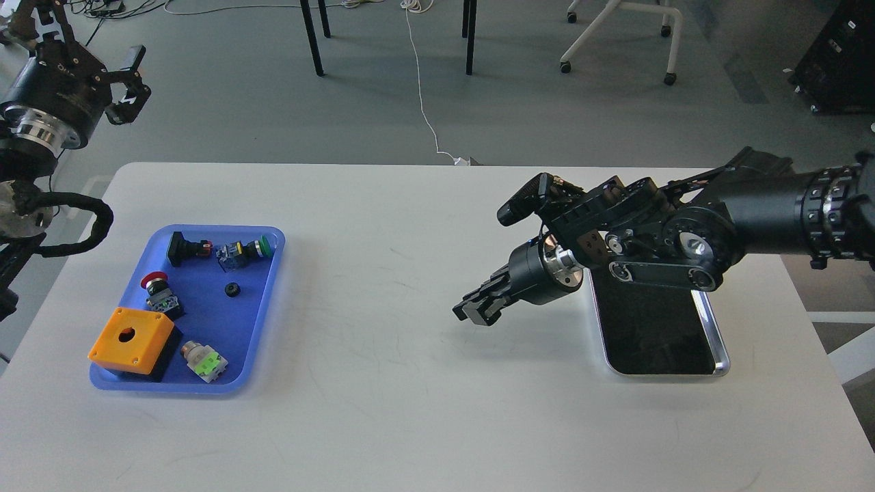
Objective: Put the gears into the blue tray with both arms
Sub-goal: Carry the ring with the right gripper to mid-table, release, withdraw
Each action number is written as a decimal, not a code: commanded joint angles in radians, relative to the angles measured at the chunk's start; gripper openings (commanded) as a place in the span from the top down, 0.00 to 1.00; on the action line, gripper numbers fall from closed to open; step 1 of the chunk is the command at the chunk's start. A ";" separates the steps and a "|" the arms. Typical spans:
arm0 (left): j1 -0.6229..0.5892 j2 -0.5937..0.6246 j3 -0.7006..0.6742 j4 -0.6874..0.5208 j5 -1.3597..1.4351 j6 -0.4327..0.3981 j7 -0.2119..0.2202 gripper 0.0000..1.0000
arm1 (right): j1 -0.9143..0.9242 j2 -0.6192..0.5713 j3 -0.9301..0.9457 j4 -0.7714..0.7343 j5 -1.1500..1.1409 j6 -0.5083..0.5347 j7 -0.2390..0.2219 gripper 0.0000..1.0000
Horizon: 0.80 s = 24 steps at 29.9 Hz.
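The blue tray (268, 287) lies on the left of the white table. One small black gear (232, 289) rests in its middle. My left gripper (132, 82) hangs high at the far left, above and behind the tray, open with nothing between its fingers. My right gripper (476, 311) hovers over the table's middle, left of the silver tray (711, 328), pointing down and left toward the blue tray. Its fingers are close together, and I see no gear between them.
The blue tray also holds a red-capped switch (154, 282), a green-capped switch (246, 251), a black switch (184, 247), a light green switch (204, 362) and an orange box (131, 339). The silver tray's dark bottom looks bare. Chair and table legs stand on the floor beyond.
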 commanded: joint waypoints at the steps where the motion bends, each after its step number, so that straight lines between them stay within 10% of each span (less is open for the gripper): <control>1: 0.001 0.004 0.002 0.000 0.003 0.000 0.002 0.02 | -0.037 0.065 0.033 -0.027 0.000 -0.010 0.000 0.81; 21: 0.003 0.011 0.007 0.000 0.000 0.000 0.002 0.02 | -0.217 0.074 0.036 -0.181 -0.004 -0.068 0.000 0.72; 24: 0.003 0.016 0.007 0.000 0.001 0.000 0.003 0.02 | -0.218 0.074 0.036 -0.189 -0.003 -0.068 0.000 0.56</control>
